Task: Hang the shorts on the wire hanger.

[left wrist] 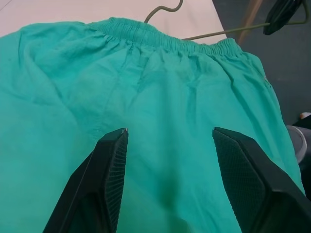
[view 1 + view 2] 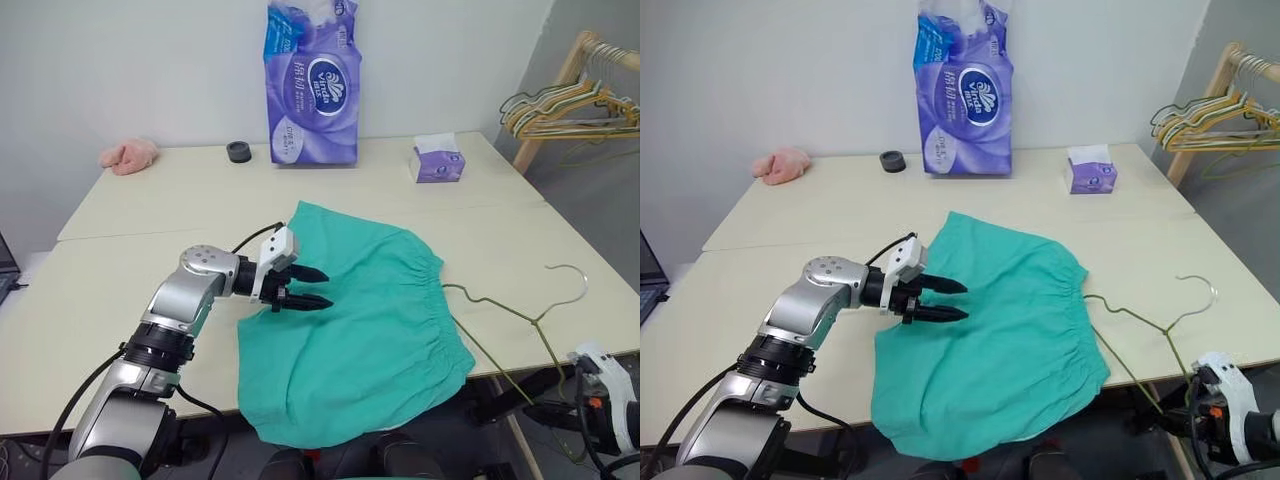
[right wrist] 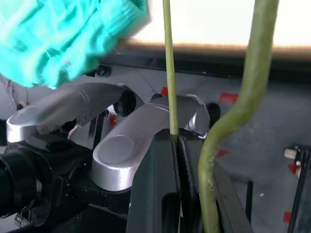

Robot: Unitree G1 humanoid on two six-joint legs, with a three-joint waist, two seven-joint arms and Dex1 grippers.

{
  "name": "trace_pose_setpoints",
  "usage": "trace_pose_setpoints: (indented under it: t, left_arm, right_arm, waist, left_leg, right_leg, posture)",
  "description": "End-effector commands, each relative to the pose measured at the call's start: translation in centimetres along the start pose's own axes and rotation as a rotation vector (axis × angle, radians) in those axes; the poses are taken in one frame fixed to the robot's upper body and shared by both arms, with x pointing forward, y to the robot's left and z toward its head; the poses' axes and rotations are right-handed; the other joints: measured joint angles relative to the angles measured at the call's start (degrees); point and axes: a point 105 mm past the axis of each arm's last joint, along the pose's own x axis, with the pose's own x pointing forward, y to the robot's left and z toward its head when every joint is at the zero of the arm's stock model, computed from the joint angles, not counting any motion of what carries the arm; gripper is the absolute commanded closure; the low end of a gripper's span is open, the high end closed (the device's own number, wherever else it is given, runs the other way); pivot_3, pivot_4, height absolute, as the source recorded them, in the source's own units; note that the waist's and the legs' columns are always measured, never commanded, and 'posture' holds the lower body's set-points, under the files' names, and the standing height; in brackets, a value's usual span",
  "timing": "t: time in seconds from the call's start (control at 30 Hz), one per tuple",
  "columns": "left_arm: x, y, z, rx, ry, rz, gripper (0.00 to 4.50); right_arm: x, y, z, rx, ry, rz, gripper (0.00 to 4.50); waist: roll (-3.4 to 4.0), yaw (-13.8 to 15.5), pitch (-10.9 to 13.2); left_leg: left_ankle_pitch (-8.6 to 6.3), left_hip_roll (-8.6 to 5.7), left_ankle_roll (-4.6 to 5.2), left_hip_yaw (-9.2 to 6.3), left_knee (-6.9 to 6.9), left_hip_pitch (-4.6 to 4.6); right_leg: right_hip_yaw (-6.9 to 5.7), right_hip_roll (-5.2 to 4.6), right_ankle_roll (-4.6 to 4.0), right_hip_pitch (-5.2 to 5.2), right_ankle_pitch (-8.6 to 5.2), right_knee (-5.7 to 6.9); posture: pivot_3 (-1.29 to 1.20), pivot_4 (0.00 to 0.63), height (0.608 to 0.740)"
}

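Even, soft indoor light across pale beige tabletop [image 2: 150,290], no glare; faint shadow under folds of teal-green cloth shorts [image 2: 355,325]; head views sharp; right wrist view blurred close up, thin olive-green wire hanger [image 3: 167,68] out of focus; left wrist view crisp, cloth weave clear

Head pair high, facing down over the table [image 2: 90,300] — wrist views close, sharing the shorts [image 1: 160,97].
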Motion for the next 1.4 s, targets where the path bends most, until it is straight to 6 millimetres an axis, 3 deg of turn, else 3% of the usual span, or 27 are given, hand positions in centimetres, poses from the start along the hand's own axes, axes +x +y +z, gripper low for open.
trace_pose_setpoints:
  t: [0.03,0.2,0.47,0.63,0.77,0.93,1.07,1.2,1.4]
  left_arm:
    - [-0.8,1.0,1.1,0.047,-0.012,0.050,1.58]
    - [-1.5,2.1,1.3,0.053,-0.014,0.106,1.58]
    - [-2.2,2.4,1.4,0.063,-0.010,0.136,1.58]
    - [-2.3,2.3,1.3,0.063,-0.007,0.143,1.58]
    - [-2.4,2.4,1.4,0.067,-0.003,0.148,1.58]
    - [-2.3,2.5,1.7,0.073,-0.007,0.153,1.58]
    - [-2.3,2.7,1.9,0.080,-0.012,0.165,1.58]
    - [-2.5,3.1,2.3,0.080,-0.027,0.194,1.58]
    - [-3.0,4.0,2.8,0.066,-0.073,0.272,1.58]
  right_arm:
    - [-0.1,0.3,1.8,-0.041,-0.025,0.053,4.50]
    - [1.3,0.5,3.6,-0.076,0.001,0.124,4.50]
    - [2.7,1.1,4.1,-0.093,0.041,0.180,4.50]
    - [3.9,-0.5,4.8,-0.004,0.008,0.108,4.50]
    - [4.4,-1.3,6.9,0.114,-0.077,0.116,4.50]
    - [5.5,-0.9,9.4,0.192,-0.157,0.163,4.50]
    - [6.3,0.7,10.7,0.141,-0.153,0.212,4.50]
    - [6.8,1.0,11.2,0.055,-0.159,0.184,4.50]
    - [5.5,2.4,14.8,-0.159,-0.295,0.149,4.50]
  waist:
    - [-0.01,0.01,0.01]
    - [-0.06,-0.07,0.04]
    - [-0.06,0.65,0.05]
    - [-0.11,0.65,0.08]
    - [-0.09,0.54,0.08]
    - [-0.08,0.64,0.07]
    - [-0.01,0.65,0.07]
    - [-0.02,0.70,0.07]
    - [-0.01,0.58,0.08]
  left_leg:
    - [0.00,0.00,0.00,-0.01,-0.01,0.00]
    - [0.00,0.02,0.00,-0.02,-0.04,-0.01]
    - [-0.01,0.02,0.00,-0.15,-0.10,-0.11]
    - [0.00,0.03,0.00,-0.19,-0.08,-0.07]
    - [0.00,0.02,0.00,-0.13,-0.05,-0.06]
    - [0.00,0.02,0.00,-0.23,-0.05,-0.08]
    - [0.00,0.02,0.00,-0.29,-0.09,-0.11]
    - [-0.01,-0.01,0.00,-0.42,-0.11,-0.16]
    - [-0.01,-0.04,0.00,-0.43,-0.10,-0.16]
  right_leg:
    - [0.00,0.01,0.00,0.00,0.00,0.00]
    - [0.01,0.01,0.00,-0.04,0.00,0.01]
    - [-0.01,-0.23,0.00,-0.10,0.00,-0.05]
    - [-0.01,-0.26,0.00,-0.08,0.01,-0.01]
    - [0.00,-0.27,-0.01,-0.08,0.01,0.04]
    - [0.01,-0.29,-0.17,-0.09,0.11,0.06]
    - [-0.02,-0.29,-0.31,-0.13,0.19,0.09]
    - [-0.12,-0.33,-0.31,-0.13,0.20,0.07]
    - [-0.14,-0.35,-0.30,-0.13,0.20,0.08]
  posture:
    - [-0.17,0.071,0.740]
    - [-0.15,0.069,0.740]
    - [-0.12,0.068,0.740]
    - [-0.11,0.067,0.740]
    - [-0.11,0.065,0.740]
    - [-0.11,0.065,0.740]
    - [-0.10,0.059,0.740]
    - [-0.09,0.060,0.740]
    - [-0.09,0.060,0.740]
